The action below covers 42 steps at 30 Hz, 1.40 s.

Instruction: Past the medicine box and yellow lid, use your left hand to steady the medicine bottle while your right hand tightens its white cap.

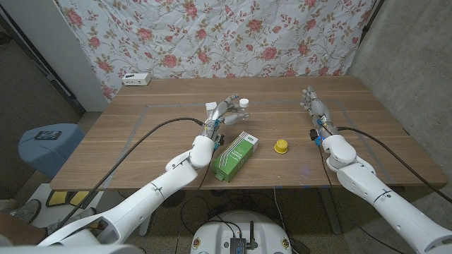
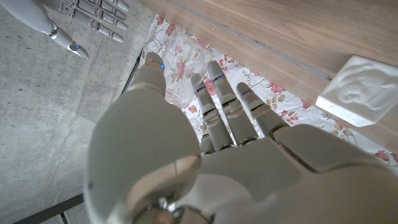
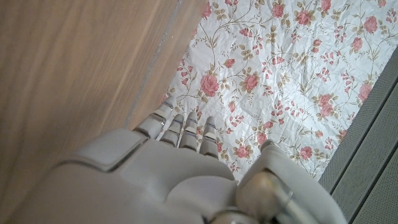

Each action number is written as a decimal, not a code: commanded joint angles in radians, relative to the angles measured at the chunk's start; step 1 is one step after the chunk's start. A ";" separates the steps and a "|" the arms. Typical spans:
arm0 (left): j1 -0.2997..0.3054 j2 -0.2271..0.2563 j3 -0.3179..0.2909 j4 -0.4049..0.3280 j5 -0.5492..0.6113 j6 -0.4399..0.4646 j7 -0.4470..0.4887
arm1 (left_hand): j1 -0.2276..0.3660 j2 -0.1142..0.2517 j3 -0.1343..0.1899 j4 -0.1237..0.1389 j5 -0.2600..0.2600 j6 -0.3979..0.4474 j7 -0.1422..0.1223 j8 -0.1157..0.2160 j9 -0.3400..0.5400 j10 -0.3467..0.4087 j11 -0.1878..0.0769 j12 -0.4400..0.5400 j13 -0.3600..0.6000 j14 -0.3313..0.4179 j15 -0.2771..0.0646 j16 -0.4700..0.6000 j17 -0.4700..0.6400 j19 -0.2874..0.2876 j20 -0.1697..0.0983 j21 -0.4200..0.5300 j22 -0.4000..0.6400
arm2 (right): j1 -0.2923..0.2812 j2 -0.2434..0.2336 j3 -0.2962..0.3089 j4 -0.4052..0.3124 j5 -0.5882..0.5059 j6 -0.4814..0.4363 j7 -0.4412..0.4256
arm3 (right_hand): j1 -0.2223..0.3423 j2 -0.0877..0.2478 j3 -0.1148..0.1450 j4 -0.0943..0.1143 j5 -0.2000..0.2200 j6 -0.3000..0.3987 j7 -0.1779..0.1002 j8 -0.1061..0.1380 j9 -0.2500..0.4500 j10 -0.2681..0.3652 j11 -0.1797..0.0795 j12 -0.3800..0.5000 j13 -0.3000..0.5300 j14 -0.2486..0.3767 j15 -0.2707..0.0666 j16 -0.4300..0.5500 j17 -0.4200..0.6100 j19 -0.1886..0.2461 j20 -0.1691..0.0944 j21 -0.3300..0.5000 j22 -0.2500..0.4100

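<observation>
- The left hand (image 1: 224, 113), white and grey, reached over the middle of the brown wooden table (image 1: 141, 134), its fingers curved around a clear plastic medicine bottle (image 1: 241, 113); whether it gripped could not be told.
- The bottle was upright, long axis vertical, its white cap (image 1: 244, 103) on top pointing up, between the left hand's fingers and thumb.
- In the left wrist view, the left hand's fingers (image 2: 214, 87) were on one side of the see-through bottle (image 2: 183, 62) and the thumb on the other, contact unclear.
- The right hand (image 1: 313, 106) stood on its edge at the table's right side, fingers straight and apart, holding nothing, well apart from the bottle.
- The left wrist view also caught the right hand (image 2: 81, 15) and a small white block on the table near the left hand.
- Nearer the robot lay a green and white medicine box (image 1: 234, 155), long axis running diagonally, just beside the left wrist.
- A small round yellow lid (image 1: 281, 146) sat between the box and the right arm.
- A floral cloth (image 1: 212, 35) hung behind the table.
</observation>
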 commanded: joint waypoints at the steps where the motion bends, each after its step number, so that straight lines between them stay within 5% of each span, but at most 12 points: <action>1: -0.025 -0.009 0.019 0.005 0.000 0.020 -0.016 | -0.002 0.011 0.011 0.003 -0.003 0.014 0.002 0.002 0.004 0.030 -0.018 0.003 0.005 0.015 -0.076 0.001 0.000 -0.003 -0.091 0.000 0.002 | -0.017 -0.060 -0.004 -0.116 -0.068 -0.129 -0.052 | 0.059 -0.028 0.011 -0.052 0.002 0.010 -0.126 0.004 0.008 -0.001 0.001 0.001 0.003 0.010 -0.001 0.001 -0.002 0.007 -0.041 0.005 0.002; 2: -0.027 -0.009 0.021 0.006 0.003 0.019 -0.014 | -0.002 0.011 0.011 0.003 -0.003 0.014 0.002 0.002 0.004 0.030 -0.018 0.002 0.005 0.016 -0.076 0.001 0.000 -0.003 -0.092 0.000 0.002 | -0.019 -0.056 -0.002 -0.118 -0.062 -0.128 -0.053 | 0.065 -0.031 0.010 -0.060 0.000 0.010 -0.044 0.003 0.006 0.000 0.002 0.002 0.003 0.010 0.001 0.002 -0.001 0.007 -0.037 0.005 0.002; 13: -0.042 -0.028 0.033 0.040 0.010 -0.009 0.004 | -0.007 0.013 0.015 0.005 -0.005 0.034 0.002 0.006 0.004 0.047 -0.015 0.005 0.005 0.027 -0.078 0.001 0.001 -0.016 -0.098 -0.004 0.002 | -0.020 -0.127 -0.009 -0.232 -0.123 -0.256 -0.059 | 0.081 -0.058 0.001 -0.083 -0.003 0.026 -0.014 0.006 0.006 0.030 0.007 0.011 0.005 0.017 0.004 0.003 -0.002 0.009 -0.034 0.006 0.002; 14: -0.043 -0.029 0.035 0.042 0.011 -0.011 0.004 | -0.008 0.013 0.015 0.006 -0.005 0.034 0.002 0.006 0.004 0.048 -0.016 0.005 0.005 0.028 -0.078 0.001 0.001 -0.016 -0.098 -0.004 0.002 | -0.019 -0.137 -0.010 -0.244 -0.129 -0.270 -0.056 | 0.083 -0.059 0.001 -0.084 -0.003 0.028 -0.015 0.007 0.006 0.031 0.006 0.011 0.005 0.018 0.004 0.004 -0.002 0.011 -0.034 0.006 0.002; 16: -0.045 -0.031 0.037 0.046 0.010 -0.013 0.004 | -0.009 0.013 0.015 0.006 -0.006 0.036 0.000 0.005 0.004 0.051 -0.014 0.005 0.005 0.030 -0.078 0.001 0.001 -0.018 -0.099 -0.004 0.002 | -0.019 -0.152 -0.011 -0.264 -0.137 -0.291 -0.051 | 0.112 -0.060 0.003 -0.111 -0.001 0.055 -0.173 0.015 0.013 0.036 0.001 0.009 0.007 0.027 0.003 0.006 0.000 0.023 -0.036 0.009 0.002; 21: -0.050 -0.036 0.044 0.058 0.012 -0.029 0.001 | -0.009 0.013 0.017 0.006 -0.006 0.039 -0.002 0.005 0.004 0.053 -0.016 0.004 0.005 0.032 -0.079 0.001 0.000 -0.020 -0.100 -0.004 0.002 | -0.019 -0.172 -0.014 -0.305 -0.162 -0.334 -0.056 | 0.112 -0.063 0.000 -0.113 -0.002 0.054 -0.174 0.013 0.015 0.041 -0.001 0.011 0.008 0.047 0.003 0.013 0.001 0.043 -0.041 0.015 0.003; 25: -0.056 -0.040 0.048 0.059 0.011 -0.024 -0.008 | -0.012 0.013 0.017 0.006 -0.006 0.040 -0.002 0.004 0.004 0.055 -0.018 0.004 0.005 0.034 -0.078 0.000 0.000 -0.025 -0.101 -0.005 0.002 | -0.015 -0.193 -0.021 -0.334 -0.192 -0.360 -0.051 | 0.114 -0.077 -0.008 -0.122 -0.003 0.055 -0.099 0.011 0.013 0.046 0.001 0.011 0.008 0.051 0.003 0.012 0.002 0.048 -0.041 0.014 0.003; 34: -0.076 -0.049 0.061 0.089 0.013 -0.058 -0.022 | -0.015 0.014 0.019 0.008 -0.007 0.043 -0.005 0.004 0.004 0.058 -0.019 0.003 0.005 0.038 -0.078 0.000 0.000 -0.028 -0.102 -0.004 0.002 | -0.010 -0.243 -0.020 -0.398 -0.230 -0.415 -0.022 | 0.139 -0.080 -0.005 -0.141 -0.002 0.071 -0.172 0.015 0.015 0.045 -0.003 0.009 0.009 0.056 0.006 0.010 0.000 0.060 -0.035 0.015 0.004; 35: -0.078 -0.050 0.062 0.091 0.012 -0.061 -0.024 | -0.015 0.015 0.020 0.008 -0.007 0.043 -0.005 0.003 0.004 0.059 -0.017 0.003 0.005 0.039 -0.080 0.000 0.000 -0.029 -0.101 -0.004 0.002 | -0.010 -0.247 -0.019 -0.408 -0.232 -0.426 -0.021 | 0.161 -0.090 -0.006 -0.161 -0.006 0.066 -0.058 0.011 0.014 0.045 -0.005 0.008 0.010 0.056 0.007 0.008 0.000 0.061 -0.035 0.012 0.004; 36: -0.079 -0.051 0.062 0.093 0.012 -0.064 -0.024 | -0.016 0.014 0.020 0.008 -0.007 0.043 -0.006 0.003 0.004 0.061 -0.018 0.003 0.005 0.039 -0.080 0.000 0.000 -0.029 -0.102 -0.004 0.002 | -0.010 -0.251 -0.018 -0.414 -0.235 -0.431 -0.019 | 0.162 -0.090 -0.006 -0.163 -0.007 0.066 -0.044 0.010 0.014 0.045 -0.005 0.008 0.010 0.058 0.008 0.008 0.001 0.064 -0.031 0.012 0.004; 38: -0.082 -0.053 0.064 0.100 0.011 -0.069 -0.027 | -0.017 0.013 0.020 0.008 -0.007 0.043 -0.006 0.002 0.004 0.061 -0.017 0.003 0.005 0.040 -0.078 -0.001 0.000 -0.029 -0.102 -0.003 0.003 | -0.009 -0.262 -0.016 -0.428 -0.242 -0.442 -0.013 | 0.167 -0.091 -0.009 -0.171 -0.012 0.078 -0.168 0.014 0.017 0.042 -0.004 0.007 0.011 0.058 0.008 0.007 0.002 0.065 -0.025 0.011 0.004; 42: -0.092 -0.057 0.069 0.117 0.013 -0.085 -0.034 | -0.018 0.013 0.021 0.008 -0.008 0.044 -0.006 0.002 0.004 0.060 -0.020 0.001 0.005 0.041 -0.079 -0.001 0.000 -0.030 -0.102 -0.003 0.003 | -0.002 -0.282 -0.016 -0.460 -0.263 -0.476 -0.005 | 0.174 -0.099 -0.012 -0.178 -0.014 0.075 -0.143 0.012 0.017 0.040 -0.006 0.007 0.011 0.056 0.010 0.006 0.001 0.064 -0.015 0.009 0.004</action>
